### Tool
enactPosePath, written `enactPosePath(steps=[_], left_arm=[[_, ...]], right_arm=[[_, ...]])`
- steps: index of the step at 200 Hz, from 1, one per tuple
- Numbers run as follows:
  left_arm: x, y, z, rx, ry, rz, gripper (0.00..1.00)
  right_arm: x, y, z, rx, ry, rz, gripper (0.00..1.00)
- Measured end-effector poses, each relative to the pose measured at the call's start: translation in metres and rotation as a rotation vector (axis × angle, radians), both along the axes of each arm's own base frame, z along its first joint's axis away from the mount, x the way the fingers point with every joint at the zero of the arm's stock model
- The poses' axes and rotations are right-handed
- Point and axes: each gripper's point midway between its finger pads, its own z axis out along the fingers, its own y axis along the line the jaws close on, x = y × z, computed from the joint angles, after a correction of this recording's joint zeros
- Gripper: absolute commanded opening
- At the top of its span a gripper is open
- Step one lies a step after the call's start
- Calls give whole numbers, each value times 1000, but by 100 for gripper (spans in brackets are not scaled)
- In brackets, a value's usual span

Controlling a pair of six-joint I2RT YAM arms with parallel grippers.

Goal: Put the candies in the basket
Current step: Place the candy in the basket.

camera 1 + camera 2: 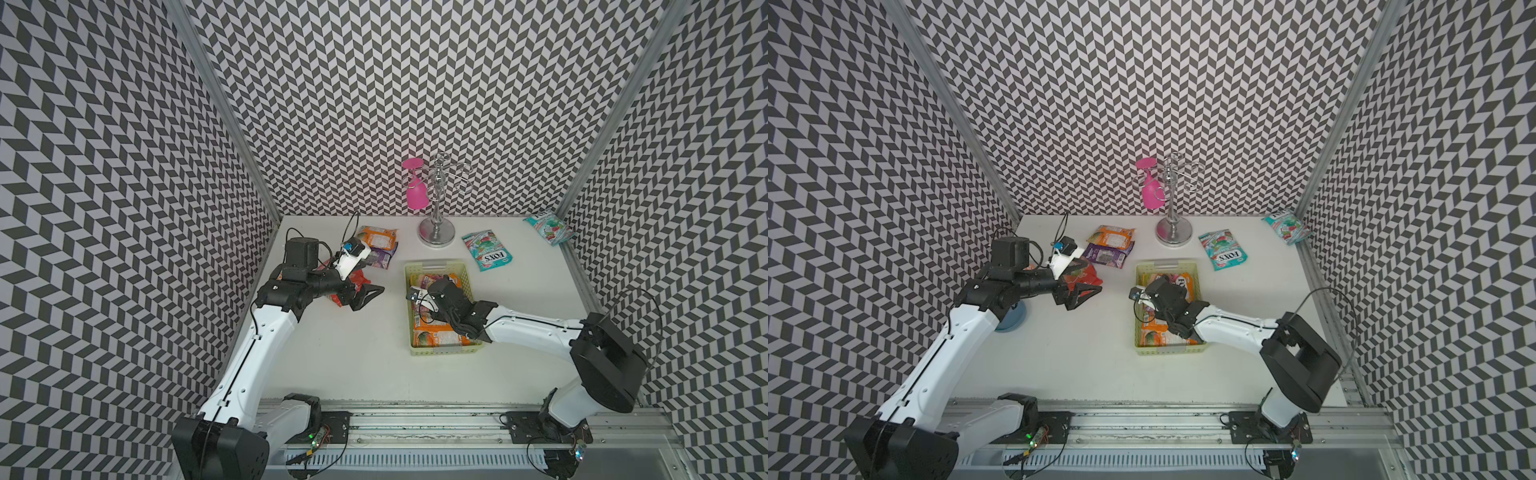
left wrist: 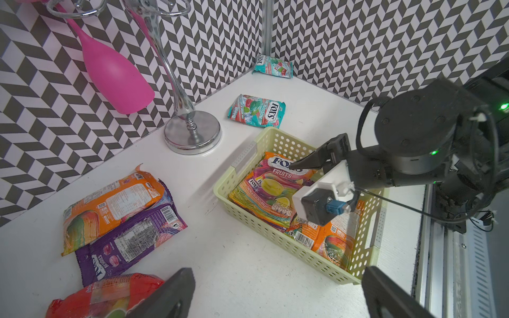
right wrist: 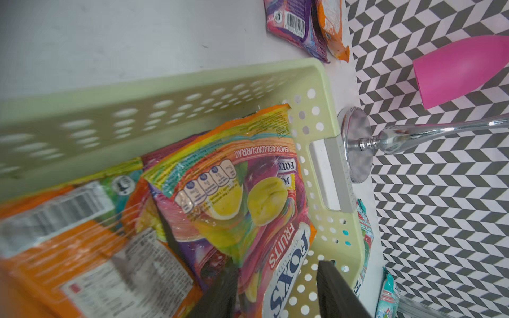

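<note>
The pale green basket [image 1: 440, 352] [image 2: 275, 247] holds a FOX'S fruits candy bag [image 2: 275, 181] at its far end and an orange bag [image 2: 330, 242] nearer the front. My right gripper [image 3: 276, 272] reaches into the far end with its fingers [image 2: 308, 162] apart on either side of the fruits bag's top edge; the bag rests in the basket. My left gripper [image 1: 368, 296] [image 2: 278, 297] hangs open over bare table beside a red bag [image 1: 360, 279]. On the table lie an orange bag [image 1: 376, 237], a purple bag [image 1: 380, 258] and two teal bags [image 1: 487, 250] [image 1: 548, 227].
A chrome stand [image 1: 436, 237] with a pink glass [image 1: 417, 195] hung upside down is at the back, just beyond the basket. A round blue bowl [image 1: 1013, 318] sits under my left arm. Patterned walls close in three sides. A metal rail [image 1: 415, 424] runs along the front.
</note>
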Motion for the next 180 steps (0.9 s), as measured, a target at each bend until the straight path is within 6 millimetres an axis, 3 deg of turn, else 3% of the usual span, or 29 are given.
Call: enactPosePath(steps=[34, 65, 95, 122, 153, 180], left_arm=[[0, 1, 0, 0, 0, 3, 99], [1, 1, 0, -1, 0, 5, 99], [1, 2, 0, -1, 0, 7, 99], [2, 2, 1, -1, -2, 9, 99], [2, 2, 1, -2, -4, 9, 99], [2, 2, 1, -2, -6, 9, 99]], right_arm=[[-3, -3, 23, 132, 50, -4, 52], [16, -5, 48, 298, 80, -79, 49], [37, 0, 56, 463, 158, -189, 41], [48, 7, 35, 593, 287, -311, 40], [41, 6, -6, 634, 432, -436, 39], [33, 3, -25, 655, 503, -498, 37]])
